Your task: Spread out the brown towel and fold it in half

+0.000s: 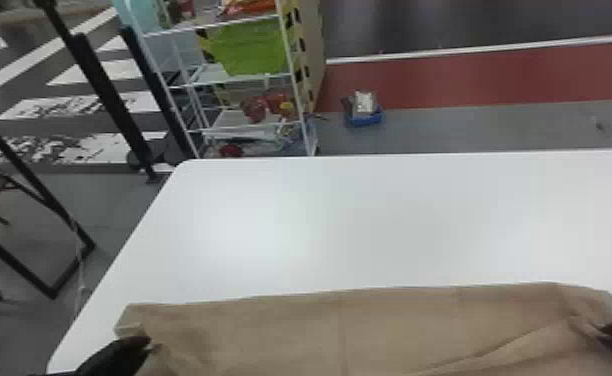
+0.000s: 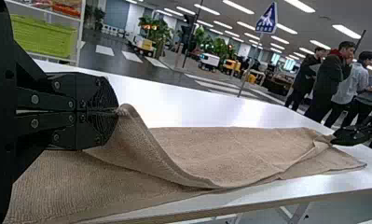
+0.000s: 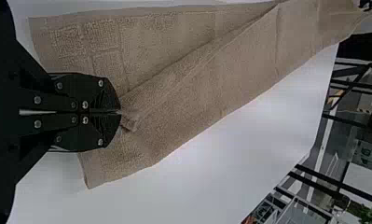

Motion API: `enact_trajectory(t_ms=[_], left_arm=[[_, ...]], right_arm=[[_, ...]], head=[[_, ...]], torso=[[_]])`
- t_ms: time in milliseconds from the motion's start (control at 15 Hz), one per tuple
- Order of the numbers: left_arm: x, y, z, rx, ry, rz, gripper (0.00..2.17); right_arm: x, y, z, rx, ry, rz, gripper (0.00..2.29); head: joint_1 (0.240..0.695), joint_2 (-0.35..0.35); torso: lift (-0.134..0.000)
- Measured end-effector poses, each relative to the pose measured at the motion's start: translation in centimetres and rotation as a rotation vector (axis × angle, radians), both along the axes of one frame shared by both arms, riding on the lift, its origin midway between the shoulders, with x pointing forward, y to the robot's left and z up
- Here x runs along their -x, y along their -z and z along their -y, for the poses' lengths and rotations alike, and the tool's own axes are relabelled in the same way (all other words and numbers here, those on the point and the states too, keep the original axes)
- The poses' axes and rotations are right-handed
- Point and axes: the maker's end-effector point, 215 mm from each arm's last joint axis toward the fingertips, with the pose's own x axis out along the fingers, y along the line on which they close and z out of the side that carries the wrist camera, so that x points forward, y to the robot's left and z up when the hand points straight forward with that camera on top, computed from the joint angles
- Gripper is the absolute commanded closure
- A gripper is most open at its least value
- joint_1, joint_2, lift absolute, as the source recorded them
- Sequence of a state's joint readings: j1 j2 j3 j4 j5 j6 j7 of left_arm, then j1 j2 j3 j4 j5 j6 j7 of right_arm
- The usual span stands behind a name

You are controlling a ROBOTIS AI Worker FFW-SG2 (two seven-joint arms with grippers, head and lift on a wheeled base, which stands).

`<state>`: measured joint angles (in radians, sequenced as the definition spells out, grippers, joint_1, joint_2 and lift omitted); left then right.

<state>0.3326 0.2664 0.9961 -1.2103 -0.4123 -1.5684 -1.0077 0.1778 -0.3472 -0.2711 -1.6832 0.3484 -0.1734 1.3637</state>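
The brown towel (image 1: 370,325) lies along the near part of the white table, with its near edge lifted and pulled over the rest. At the towel's left end is my left gripper (image 1: 149,345); in the left wrist view the left gripper (image 2: 117,111) pinches a raised corner of the towel (image 2: 141,149). My right gripper (image 1: 601,332) is at the towel's right end. Seen from the right wrist, the right gripper (image 3: 120,112) is shut on a bunched bit of the towel (image 3: 197,84), and a diagonal fold runs between the two grippers.
The white table (image 1: 370,220) stretches beyond the towel to its far edge. Past that edge stand a wire shelf (image 1: 242,80) with a green bin (image 1: 250,47) and, on the floor, a small blue box (image 1: 365,117). Black metal frames stand left of the table.
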Motion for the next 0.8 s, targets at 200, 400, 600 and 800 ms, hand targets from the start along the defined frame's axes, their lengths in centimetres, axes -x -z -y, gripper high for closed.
enact_trajectory(t_ms=[200, 400, 600, 800], left_arm=[[-0.1, -0.1, 0.0, -0.001, 0.001, 0.002, 1.37], [-0.1, -0.2, -0.1, -0.001, -0.001, 0.005, 1.37], [-0.1, -0.4, -0.4, -0.007, -0.006, 0.008, 1.37], [0.0, -0.4, -0.6, -0.008, -0.008, 0.008, 1.37]], right_arm=[[0.4, -1.1, 0.6, 0.02, -0.004, 0.032, 1.17], [1.2, -1.6, 1.9, 0.039, 0.001, 0.046, 1.17], [1.0, -3.7, 3.1, 0.008, 0.036, 0.082, 1.17], [1.4, -5.7, 4.2, -0.059, 0.086, 0.084, 1.17]], head=[[0.695, 0.268], [0.695, 0.256], [0.695, 0.236], [0.695, 0.221]], torso=[[-0.134], [-0.134], [-0.134], [-0.134]])
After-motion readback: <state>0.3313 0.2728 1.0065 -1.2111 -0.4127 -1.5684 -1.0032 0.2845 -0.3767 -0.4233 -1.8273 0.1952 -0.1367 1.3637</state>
